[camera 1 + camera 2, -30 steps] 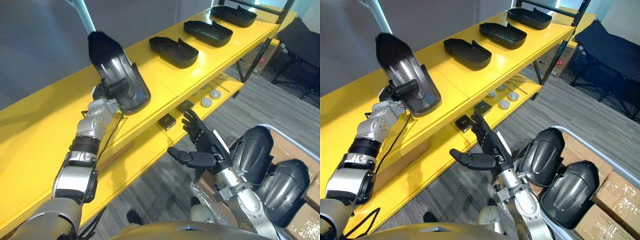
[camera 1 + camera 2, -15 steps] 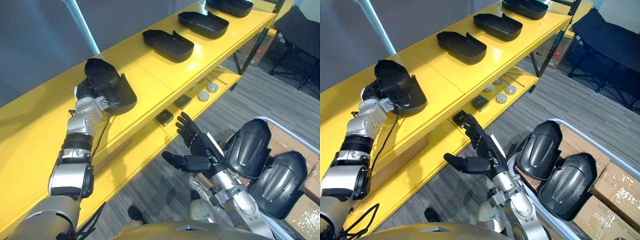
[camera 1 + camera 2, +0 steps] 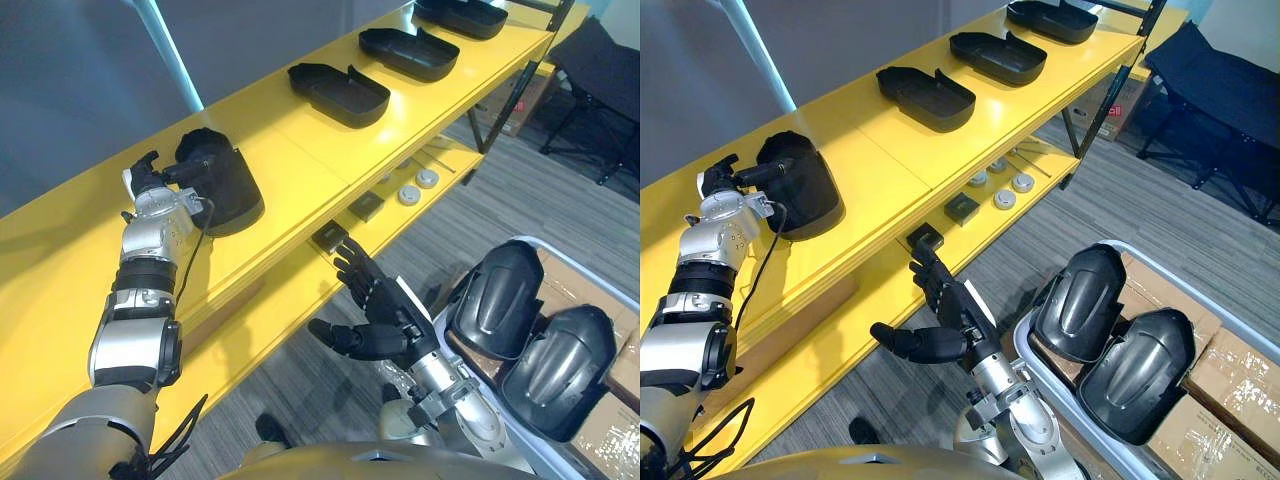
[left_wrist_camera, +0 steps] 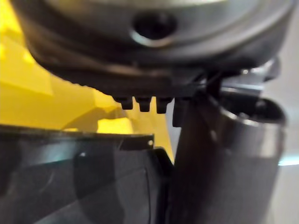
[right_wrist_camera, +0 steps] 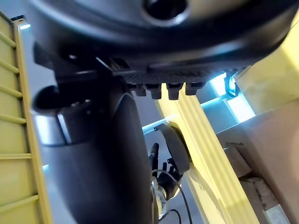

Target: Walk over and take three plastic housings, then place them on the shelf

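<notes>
step: placing housing (image 3: pixel 215 180) on shelf (image 3: pixel 290 155) (looks seated)
left hand (image 3: pixel 150 195): fingers slack, resting against housing
right hand (image 3: pixel 385 320): spread, empty
next: pull clear, fetch spare housing (image 3: pixel 495 300)

A black chair (image 3: pixel 1220 90) stands on grey carpet (image 3: pixel 1120 200), cardboard boxes (image 3: pixel 1232 372) nearer.

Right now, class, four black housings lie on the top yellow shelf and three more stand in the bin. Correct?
No: the bin holds two housings, not three, as the right eye view shows. Four housings do lie on the top yellow shelf.
</notes>
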Available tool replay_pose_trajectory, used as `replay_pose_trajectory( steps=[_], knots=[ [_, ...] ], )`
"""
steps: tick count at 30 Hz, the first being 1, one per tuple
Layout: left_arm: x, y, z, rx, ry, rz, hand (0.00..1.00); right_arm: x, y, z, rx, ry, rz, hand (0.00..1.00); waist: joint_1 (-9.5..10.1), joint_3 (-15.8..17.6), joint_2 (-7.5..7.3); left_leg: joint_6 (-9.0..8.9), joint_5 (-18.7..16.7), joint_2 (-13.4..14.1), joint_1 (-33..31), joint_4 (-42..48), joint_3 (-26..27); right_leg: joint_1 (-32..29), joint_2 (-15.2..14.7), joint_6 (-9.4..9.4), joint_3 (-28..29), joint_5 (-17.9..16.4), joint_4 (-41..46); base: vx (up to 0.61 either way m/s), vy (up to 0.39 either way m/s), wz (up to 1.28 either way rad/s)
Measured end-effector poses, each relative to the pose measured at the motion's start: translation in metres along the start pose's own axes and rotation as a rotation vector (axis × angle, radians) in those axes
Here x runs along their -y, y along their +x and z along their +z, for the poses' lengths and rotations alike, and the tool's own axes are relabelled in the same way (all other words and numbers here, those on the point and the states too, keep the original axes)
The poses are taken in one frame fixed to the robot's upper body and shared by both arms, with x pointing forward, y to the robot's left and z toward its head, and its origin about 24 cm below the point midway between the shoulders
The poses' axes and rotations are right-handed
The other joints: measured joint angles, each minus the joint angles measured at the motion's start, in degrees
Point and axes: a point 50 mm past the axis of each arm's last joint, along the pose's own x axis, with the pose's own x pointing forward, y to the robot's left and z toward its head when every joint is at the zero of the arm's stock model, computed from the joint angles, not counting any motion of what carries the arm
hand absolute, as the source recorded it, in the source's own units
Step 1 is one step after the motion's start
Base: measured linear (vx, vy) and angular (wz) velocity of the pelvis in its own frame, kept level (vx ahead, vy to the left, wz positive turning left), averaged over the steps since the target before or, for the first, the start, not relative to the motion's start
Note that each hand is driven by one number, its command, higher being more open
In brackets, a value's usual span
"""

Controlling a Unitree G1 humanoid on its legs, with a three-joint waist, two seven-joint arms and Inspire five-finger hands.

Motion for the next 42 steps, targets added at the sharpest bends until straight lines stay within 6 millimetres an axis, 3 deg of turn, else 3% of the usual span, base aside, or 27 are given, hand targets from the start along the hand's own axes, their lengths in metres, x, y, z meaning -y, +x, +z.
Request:
replay_pose_trajectory(
  steps=[6, 9, 14, 18, 21, 22, 25, 27, 30, 33, 37, 42],
  knots=[
    [0.019, -0.007, 0.005, 0.063, -0.072, -0.153, 1.00, -0.003, 0.003, 0.001, 0.010, -0.004, 0.040, 1.00, 0.14, -0.1, 0.03, 0.16, 0.1, -0.2, 0.0, 0.0, -1.9, 1.5, -0.3, 0.00, -1.9, 0.0, -0.4, -0.01, -0.008, 0.16],
    [0.036, -0.024, 0.008, 0.157, -0.064, -0.312, 1.00, -0.002, 0.022, 0.018, 0.097, -0.056, 0.105, 1.00, 0.57, -1.1, 0.74, 0.68, 1.2, -0.6, -0.9, 0.0, -4.1, 1.9, -0.7, 0.01, -3.8, 0.0, -0.4, -0.01, -0.001, 0.33],
    [0.038, -0.037, 0.006, 0.215, -0.053, -0.391, 1.00, -0.005, 0.053, 0.048, 0.233, -0.131, 0.163, 1.00, 3.58, -1.5, 1.29, 0.88, 2.2, -0.6, -1.2, 0.0, -7.5, 4.0, -0.7, -0.14, -7.1, -0.2, -0.5, -0.04, -0.011, 0.34],
    [0.019, -0.040, 0.017, 0.359, -0.032, -0.217, 1.00, -0.020, 0.068, 0.053, 0.258, -0.132, 0.217, 1.00, 6.83, -3.1, 2.30, 1.09, 2.4, -0.7, -2.8, 0.0, -10.4, 4.5, -0.7, -0.26, -9.9, -0.3, -0.6, -0.04, -0.002, 0.35],
    [-0.013, -0.052, 0.011, 0.457, -0.113, -0.079, 1.00, -0.034, 0.077, 0.034, 0.174, -0.117, 0.247, 1.00, 8.39, -4.1, 2.33, 0.79, 2.8, -1.1, -2.9, 0.0, -12.4, 5.7, -1.0, -0.19, -11.8, -0.8, -0.6, 0.01, -0.007, 0.33],
    [-0.025, -0.066, -0.001, 0.489, -0.157, -0.057, 1.00, -0.036, 0.081, 0.023, 0.120, -0.112, 0.235, 1.00, 9.74, -4.3, 2.21, 0.83, 2.9, -1.4, -3.1, 0.0, -13.8, 6.3, -1.2, -0.21, -12.7, -1.0, -0.6, 0.01, -0.010, 0.34],
    [-0.036, -0.091, -0.042, 0.449, -0.175, -0.024, 1.00, -0.027, 0.092, 0.008, 0.042, -0.117, 0.170, 1.00, 11.90, -4.8, 1.85, 0.95, 3.2, -2.2, -3.2, 0.0, -16.8, 7.9, -1.6, -0.05, -15.3, -1.7, -0.9, 0.00, -0.010, 0.52],
    [-0.045, -0.107, -0.090, 0.299, -0.194, 0.022, 1.00, -0.017, 0.108, 0.001, -0.003, -0.133, 0.095, 1.00, 14.03, -5.2, 1.58, 0.97, 3.4, -2.8, -4.2, 0.0, -19.7, 9.0, -1.7, -0.28, -18.2, -2.5, -1.1, -0.04, -0.014, 0.65],
    [-0.055, -0.127, -0.135, 0.120, -0.240, 0.019, 1.00, -0.011, 0.132, -0.001, -0.021, -0.120, -0.021, 1.00, 16.34, -5.2, 1.56, 0.66, 3.9, -3.0, -5.0, 0.0, -22.2, 10.0, -1.4, -0.34, -20.5, -2.5, -1.6, -0.03, -0.024, 0.45],
    [-0.053, -0.144, -0.158, 0.017, -0.282, -0.082, 1.00, -0.005, 0.153, 0.000, -0.023, -0.172, -0.173, 1.00, 18.81, -5.2, 1.58, 0.54, 4.2, -3.3, -5.1, 0.1, -23.8, 11.0, -1.2, -0.33, -22.0, -2.5, -1.8, -0.03, -0.031, 0.27],
    [-0.043, -0.164, -0.166, -0.012, -0.305, -0.300, 1.00, 0.008, 0.172, 0.011, 0.002, -0.206, -0.375, 1.00, 20.44, -5.1, 1.74, 0.41, 4.4, -3.7, -5.9, 0.0, -26.1, 11.7, -1.1, -0.20, -24.1, -2.6, -1.9, -0.04, -0.030, 0.24],
    [-0.040, -0.177, -0.174, -0.046, -0.329, -0.443, 1.00, 0.035, 0.171, 0.025, 0.045, -0.187, -0.611, 1.00, 21.81, -5.0, 2.32, 0.41, 4.4, -3.9, -6.3, 0.0, -26.9, 11.8, -1.1, -0.20, -25.2, -2.6, -2.0, -0.02, -0.012, 0.09]
  ],
)
